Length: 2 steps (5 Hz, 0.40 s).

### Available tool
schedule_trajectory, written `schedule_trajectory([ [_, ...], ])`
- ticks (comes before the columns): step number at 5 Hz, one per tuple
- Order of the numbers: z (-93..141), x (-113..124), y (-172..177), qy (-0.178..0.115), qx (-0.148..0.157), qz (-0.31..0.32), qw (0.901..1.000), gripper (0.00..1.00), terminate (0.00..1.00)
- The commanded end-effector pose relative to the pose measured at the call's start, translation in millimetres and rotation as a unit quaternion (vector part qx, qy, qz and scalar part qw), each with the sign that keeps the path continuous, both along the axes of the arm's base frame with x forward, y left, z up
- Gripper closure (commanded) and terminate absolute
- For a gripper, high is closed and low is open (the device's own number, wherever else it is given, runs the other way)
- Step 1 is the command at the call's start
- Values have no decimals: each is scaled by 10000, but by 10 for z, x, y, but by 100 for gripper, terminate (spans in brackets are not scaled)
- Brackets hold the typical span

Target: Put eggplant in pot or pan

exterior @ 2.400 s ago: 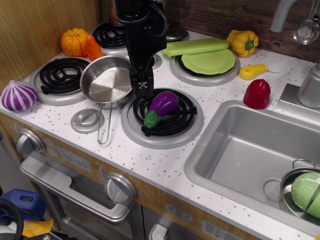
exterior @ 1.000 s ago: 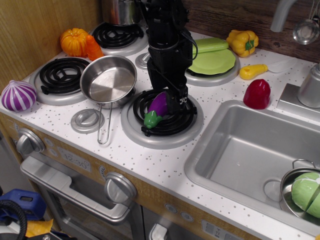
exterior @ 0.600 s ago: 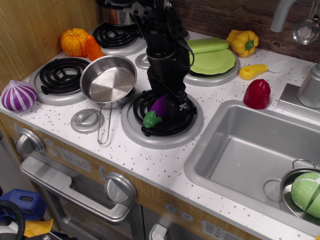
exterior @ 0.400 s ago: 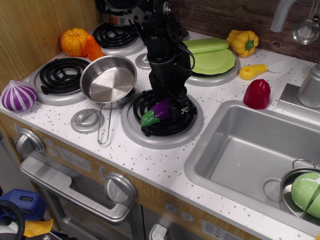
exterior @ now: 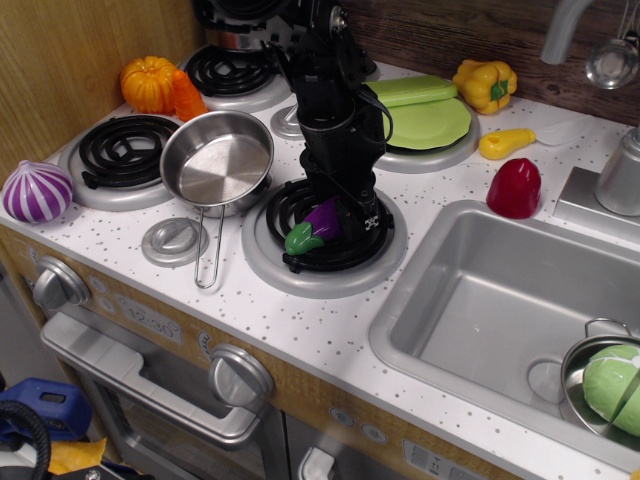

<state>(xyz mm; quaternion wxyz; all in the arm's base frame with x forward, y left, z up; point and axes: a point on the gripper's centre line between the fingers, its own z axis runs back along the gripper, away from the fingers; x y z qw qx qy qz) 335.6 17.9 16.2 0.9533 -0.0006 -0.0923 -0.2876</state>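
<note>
The purple eggplant [exterior: 318, 222] with its green stem cap lies on the front middle burner coil [exterior: 325, 245], stem toward the front left. My gripper [exterior: 340, 215] reaches straight down onto it, and its black fingers close around the purple end, hiding part of it. The eggplant still sits low at the coil. The shallow steel pan [exterior: 215, 160] stands empty just to the left, between two burners, with its wire loop handle [exterior: 207, 250] pointing to the front.
A striped onion [exterior: 35, 190] and an orange pumpkin [exterior: 150, 85] sit at the left. A green plate [exterior: 418, 122], yellow pepper [exterior: 486, 83] and red pepper [exterior: 514, 187] are behind and to the right. The sink [exterior: 500, 300] holds a bowl of green vegetable [exterior: 608, 385].
My gripper came from beside the pan over to the right, dropped onto the eggplant and closed on its purple end. The eggplant turned slightly on the coil.
</note>
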Motion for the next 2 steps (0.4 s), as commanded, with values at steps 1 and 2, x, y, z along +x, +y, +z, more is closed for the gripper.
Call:
schedule_trajectory([
  [1, 512, -25, 1, 153, 330, -14, 9993, 100, 0],
  [2, 702, -87, 73, 241, 586, -8, 9980, 100, 0],
])
